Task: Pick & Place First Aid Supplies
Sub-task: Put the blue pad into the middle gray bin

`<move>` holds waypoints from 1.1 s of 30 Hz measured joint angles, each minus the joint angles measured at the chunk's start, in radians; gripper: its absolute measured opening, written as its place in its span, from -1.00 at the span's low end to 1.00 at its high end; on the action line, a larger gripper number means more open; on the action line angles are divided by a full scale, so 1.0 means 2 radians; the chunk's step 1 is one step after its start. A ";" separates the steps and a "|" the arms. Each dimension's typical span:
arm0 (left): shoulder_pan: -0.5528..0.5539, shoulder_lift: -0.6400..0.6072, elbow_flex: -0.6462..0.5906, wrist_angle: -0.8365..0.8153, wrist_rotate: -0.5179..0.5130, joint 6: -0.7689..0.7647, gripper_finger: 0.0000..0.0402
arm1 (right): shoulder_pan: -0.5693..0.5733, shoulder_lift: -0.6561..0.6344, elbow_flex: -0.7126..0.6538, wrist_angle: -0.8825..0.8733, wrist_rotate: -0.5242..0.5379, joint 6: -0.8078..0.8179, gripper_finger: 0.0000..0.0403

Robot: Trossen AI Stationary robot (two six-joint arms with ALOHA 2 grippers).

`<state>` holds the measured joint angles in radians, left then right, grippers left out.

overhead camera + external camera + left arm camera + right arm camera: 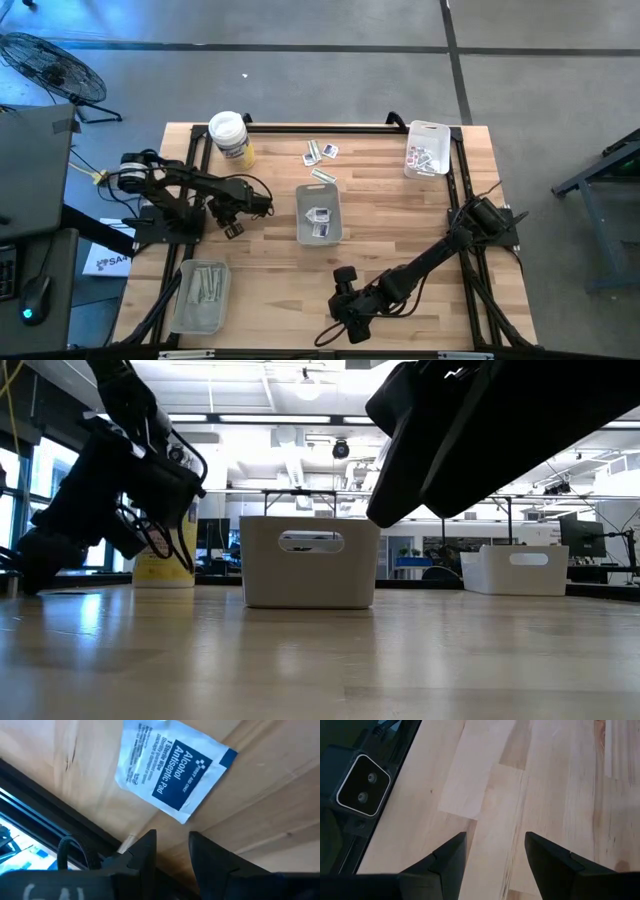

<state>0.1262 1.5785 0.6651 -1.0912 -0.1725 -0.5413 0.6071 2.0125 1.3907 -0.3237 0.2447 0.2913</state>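
Left gripper [170,845] hangs near the table's left edge, fingers narrowly parted, nothing pinched; alcohol pad [172,767] lies flat just ahead. Loose packets [320,152] sit near the far edge. Advice: descend square, pinch one edge. Right gripper [495,852] spread, near edge.

The left arm is extended from its base at the left edge of the tabletop toward the middle, its wrist bent downward. The left pincer [232,228] is held low over the wood, and in the left wrist view its fingers [145,852] are seen only a narrow gap apart, apparently with nothing between them. The right arm is stretched from the right edge diagonally toward the front edge. The right pincer [350,328] is poised near the front edge, its fingers [451,856] spread well apart.
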 joint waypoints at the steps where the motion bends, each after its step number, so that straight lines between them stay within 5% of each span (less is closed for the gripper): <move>1: 0.000 0.001 0.001 0.004 -0.003 0.004 -0.42 | 0.000 0.000 0.000 0.000 0.000 0.000 -0.03; 19: -0.001 0.002 0.040 0.042 -0.068 0.039 -0.43 | 0.000 0.000 0.000 0.000 -0.002 -0.002 -0.03; 33: 0.005 0.001 0.037 0.055 -0.058 0.012 -0.43 | 0.001 0.000 0.000 -0.001 -0.002 0.003 -0.03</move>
<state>0.1357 1.5801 0.7387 -0.9803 -0.2878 -0.5175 0.6090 2.0125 1.3907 -0.3256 0.2401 0.2963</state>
